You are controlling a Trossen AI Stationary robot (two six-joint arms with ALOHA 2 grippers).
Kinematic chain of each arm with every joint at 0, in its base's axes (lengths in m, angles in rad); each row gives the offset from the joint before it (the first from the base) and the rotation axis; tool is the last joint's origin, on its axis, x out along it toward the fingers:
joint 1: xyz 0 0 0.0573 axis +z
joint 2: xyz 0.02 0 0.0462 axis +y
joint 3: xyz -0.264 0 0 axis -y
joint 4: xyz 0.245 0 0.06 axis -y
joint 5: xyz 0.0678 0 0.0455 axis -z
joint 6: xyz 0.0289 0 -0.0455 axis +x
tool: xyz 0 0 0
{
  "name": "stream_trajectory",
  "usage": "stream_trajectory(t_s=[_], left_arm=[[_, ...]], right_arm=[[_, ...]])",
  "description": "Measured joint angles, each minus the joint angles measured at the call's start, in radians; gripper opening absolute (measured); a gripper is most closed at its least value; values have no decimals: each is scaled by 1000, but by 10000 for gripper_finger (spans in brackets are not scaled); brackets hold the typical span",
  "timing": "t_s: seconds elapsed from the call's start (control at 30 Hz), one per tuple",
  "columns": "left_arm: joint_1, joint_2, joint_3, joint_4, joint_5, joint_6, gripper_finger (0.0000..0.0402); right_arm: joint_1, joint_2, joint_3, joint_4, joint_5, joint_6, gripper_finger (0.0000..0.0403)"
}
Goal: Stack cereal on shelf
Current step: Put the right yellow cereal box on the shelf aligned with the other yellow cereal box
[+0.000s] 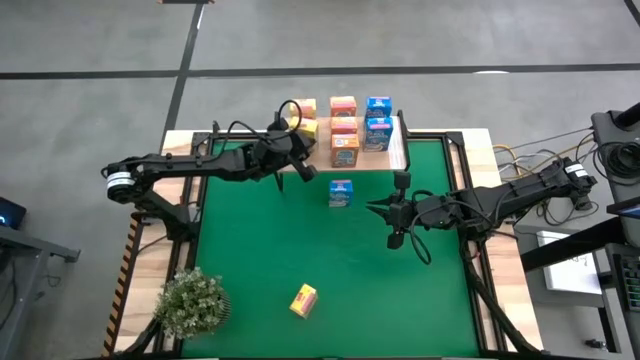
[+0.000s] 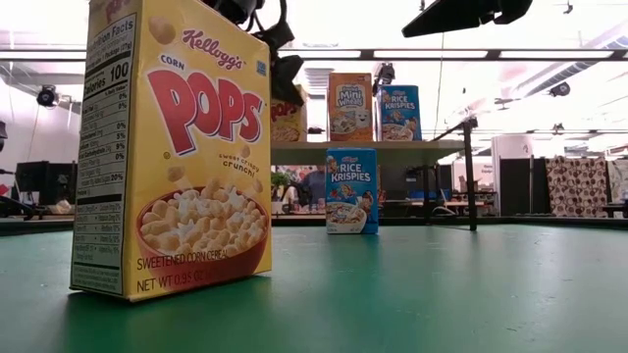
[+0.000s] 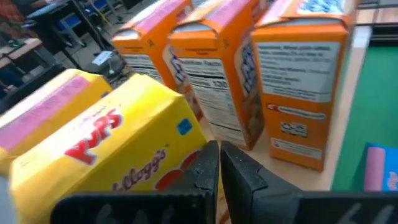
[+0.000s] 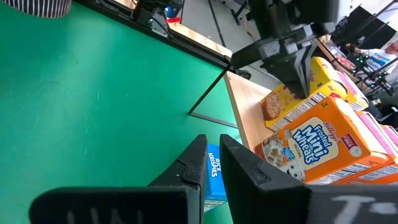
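Note:
The shelf [image 1: 392,157] stands at the mat's far edge. On it stand three orange-pink boxes [image 1: 344,128], two blue ones [image 1: 378,120] and two yellow ones [image 1: 306,118]. A third blue box [image 1: 340,193] stands upright on the mat just in front of the shelf. A third yellow box [image 1: 303,299] stands near the mat's near edge and fills the low view's left [image 2: 172,147]. My left gripper [image 3: 219,163] is shut at the shelf's left end, right by an upright yellow box [image 3: 124,146]. My right gripper [image 1: 385,209] is shut over the mat, right of the blue box. My left gripper has its shut fingertips [image 3: 208,163] against the outline of the upright yellow box [image 3: 180,168] at the shelf's left end, slanting down from the left. The fingers hide the spot, so I cannot tell whether they touch the box.
A bushy potted plant [image 1: 192,300] sits at the table's near left corner. The green mat [image 1: 300,240] lies bare between the shelf and the near yellow box. Black frame rails [image 1: 470,250] and cables run along the table's right side.

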Motion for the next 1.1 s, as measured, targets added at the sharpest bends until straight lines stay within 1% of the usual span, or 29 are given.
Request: stream_trajectory(t_s=[0.13, 0.5, 1.1], left_arm=[[1, 0, 0, 26, -23, 0, 0], [-4, 0, 0, 80, -26, 3, 0], [-5, 0, 0, 65, -25, 4, 0]], right_arm=[[0, 0, 0, 0, 0, 0, 31], [0, 0, 0, 0, 0, 1, 31], [0, 0, 0, 0, 0, 0, 31]])
